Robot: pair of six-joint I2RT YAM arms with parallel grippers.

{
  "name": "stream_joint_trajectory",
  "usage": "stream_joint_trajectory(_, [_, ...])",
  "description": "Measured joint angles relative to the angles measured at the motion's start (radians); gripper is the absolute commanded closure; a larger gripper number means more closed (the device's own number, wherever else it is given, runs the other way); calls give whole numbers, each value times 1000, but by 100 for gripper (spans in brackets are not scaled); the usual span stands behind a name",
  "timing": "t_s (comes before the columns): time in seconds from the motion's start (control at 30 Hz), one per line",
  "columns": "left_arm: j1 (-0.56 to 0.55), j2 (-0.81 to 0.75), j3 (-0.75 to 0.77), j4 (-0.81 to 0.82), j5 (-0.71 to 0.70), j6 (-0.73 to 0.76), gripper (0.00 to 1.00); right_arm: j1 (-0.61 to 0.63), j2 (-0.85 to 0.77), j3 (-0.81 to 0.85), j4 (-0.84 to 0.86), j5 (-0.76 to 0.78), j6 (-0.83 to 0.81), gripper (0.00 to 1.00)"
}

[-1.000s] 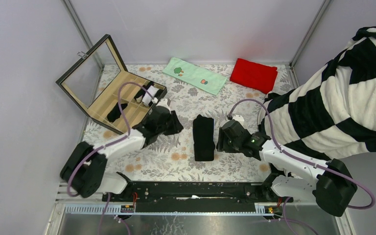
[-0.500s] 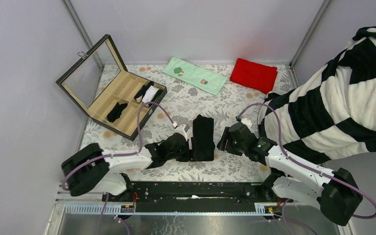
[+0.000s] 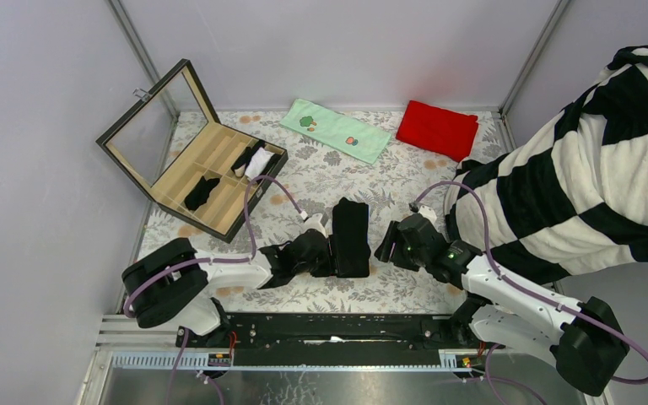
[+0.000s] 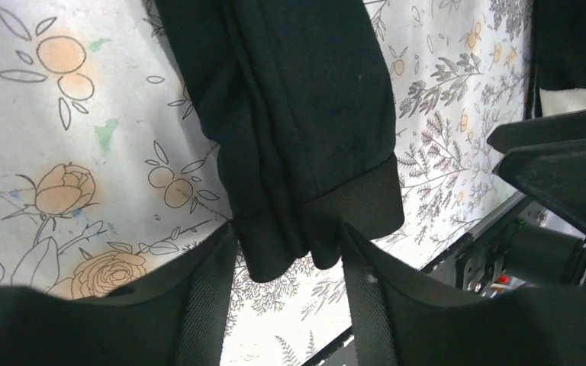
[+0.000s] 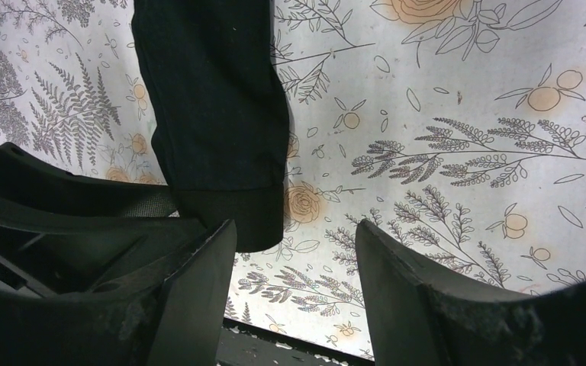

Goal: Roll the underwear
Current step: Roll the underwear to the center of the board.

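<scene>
A folded black underwear lies as a long strip in the middle of the floral mat. My left gripper is at its near left end. In the left wrist view the underwear has its near hem between the open jaws of the left gripper, which are not pressed on it. My right gripper is open and empty just right of the strip. In the right wrist view the right gripper is over bare mat, with the underwear beside its left finger.
An open wooden box at the back left holds rolled black garments. A green towel and a red cloth lie at the back. A black-and-white checkered blanket fills the right side. A black rail runs along the near edge.
My left gripper has swung from beside the box down and right to the near end of the underwear. My right gripper has barely moved. The underwear has not moved.
</scene>
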Motion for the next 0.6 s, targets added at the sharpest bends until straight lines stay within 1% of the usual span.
stream_joint_trajectory(0.03, [0, 2, 0, 0, -2, -4, 54, 0, 0, -1, 0, -1, 1, 34])
stream_joint_trajectory(0.2, [0, 15, 0, 0, -13, -8, 71, 0, 4, -2, 4, -12, -2, 33])
stream_joint_trajectory(0.27, [0, 19, -1, 0, -18, -9, 76, 0, 10, -2, 4, -16, -11, 25])
stream_joint_trajectory(0.37, [0, 20, -6, 1, -25, -7, 83, -3, 16, -6, 8, -19, -32, 17])
stream_joint_trajectory(0.5, [0, 21, -16, 11, -27, -7, 90, -15, 16, -23, 47, -47, -72, 16])
stream_joint_trajectory(0.6, [0, 21, -22, 24, -27, -3, 96, -19, 16, -31, 99, -72, -129, 19])
